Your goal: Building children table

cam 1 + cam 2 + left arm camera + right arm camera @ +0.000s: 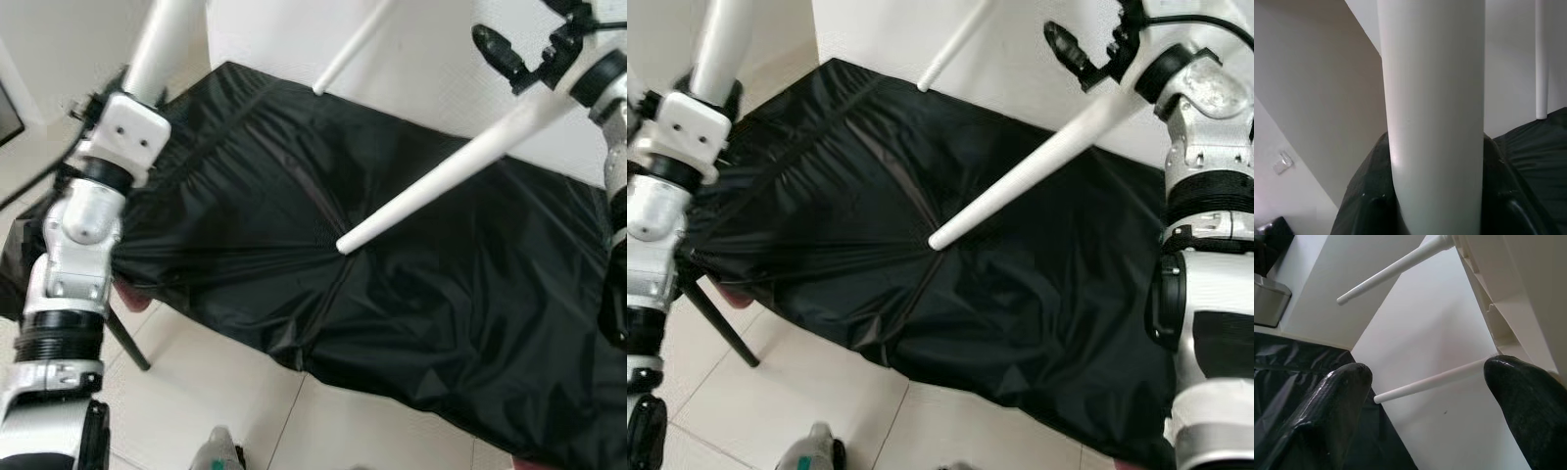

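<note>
The white children's table is held up, its legs pointing out over a black cloth. One white leg rises from my left gripper, which is shut on it; in the left wrist view that leg runs straight along the fingers. A second leg slants down from the top right, and its tip rests on the cloth. A third leg shows further back. My right gripper is at the base of the second leg, its fingers spread open beside the table's underside.
A black cloth covers a low wide surface below the table. A thin black leg stands on the pale tiled floor at the left. White walls rise behind. A small grey-green object sits at the bottom edge.
</note>
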Available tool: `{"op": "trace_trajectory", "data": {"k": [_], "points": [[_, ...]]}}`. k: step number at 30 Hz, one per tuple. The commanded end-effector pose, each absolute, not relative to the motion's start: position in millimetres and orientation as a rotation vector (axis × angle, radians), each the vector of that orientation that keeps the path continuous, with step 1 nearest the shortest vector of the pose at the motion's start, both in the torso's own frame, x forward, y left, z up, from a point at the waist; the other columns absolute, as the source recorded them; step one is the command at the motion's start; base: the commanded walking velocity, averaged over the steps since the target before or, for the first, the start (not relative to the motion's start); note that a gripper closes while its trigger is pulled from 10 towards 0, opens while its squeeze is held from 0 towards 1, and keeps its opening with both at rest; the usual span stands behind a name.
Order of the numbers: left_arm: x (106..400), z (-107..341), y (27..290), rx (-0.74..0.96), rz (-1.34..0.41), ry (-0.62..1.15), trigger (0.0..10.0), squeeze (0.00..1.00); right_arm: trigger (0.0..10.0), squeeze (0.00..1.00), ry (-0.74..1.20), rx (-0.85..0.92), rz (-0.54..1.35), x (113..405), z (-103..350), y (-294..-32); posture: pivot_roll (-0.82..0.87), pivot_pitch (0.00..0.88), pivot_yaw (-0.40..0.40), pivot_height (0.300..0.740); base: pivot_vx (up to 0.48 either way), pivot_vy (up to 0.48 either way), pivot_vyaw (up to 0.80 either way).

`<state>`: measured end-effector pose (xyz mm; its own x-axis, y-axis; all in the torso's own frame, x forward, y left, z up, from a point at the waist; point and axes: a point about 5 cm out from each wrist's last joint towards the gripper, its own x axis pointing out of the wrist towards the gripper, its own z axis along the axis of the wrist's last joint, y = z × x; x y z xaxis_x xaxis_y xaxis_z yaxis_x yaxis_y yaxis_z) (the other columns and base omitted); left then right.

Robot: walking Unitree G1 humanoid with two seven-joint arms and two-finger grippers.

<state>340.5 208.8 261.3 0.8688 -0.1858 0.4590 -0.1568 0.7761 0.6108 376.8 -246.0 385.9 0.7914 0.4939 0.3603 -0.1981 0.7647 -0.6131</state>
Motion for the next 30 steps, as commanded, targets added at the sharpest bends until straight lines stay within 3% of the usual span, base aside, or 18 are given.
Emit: {"op": "trace_trajectory", "data": {"k": [1,17,23,30], "points": [[344,220,238,0.663,0.107,-0.297,0.0,0.0,10.0,0.0,-0.686,-0.56,0.173,347,431,-292,0.02,0.002,-0.157,0.74,0.0,0.0,0.0],[353,202,213,0.592,0.075,-0.259,0.0,0.0,10.0,0.0,-0.73,-0.529,0.201,349,454,-279,0.04,0.0,-0.16,0.74,0.0,0.0,0.0],[348,207,224,0.646,0.089,-0.271,0.0,0.0,10.0,0.0,-0.734,-0.542,0.257,350,460,-269,0.05,0.0,-0.168,0.74,0.0,0.0,0.0],[327,234,246,0.824,0.042,-0.316,0.0,0.0,10.0,0.0,-0.678,-0.522,0.518,358,447,-244,0.09,0.0,-0.174,0.74,0.0,0.0,0.0]]}}
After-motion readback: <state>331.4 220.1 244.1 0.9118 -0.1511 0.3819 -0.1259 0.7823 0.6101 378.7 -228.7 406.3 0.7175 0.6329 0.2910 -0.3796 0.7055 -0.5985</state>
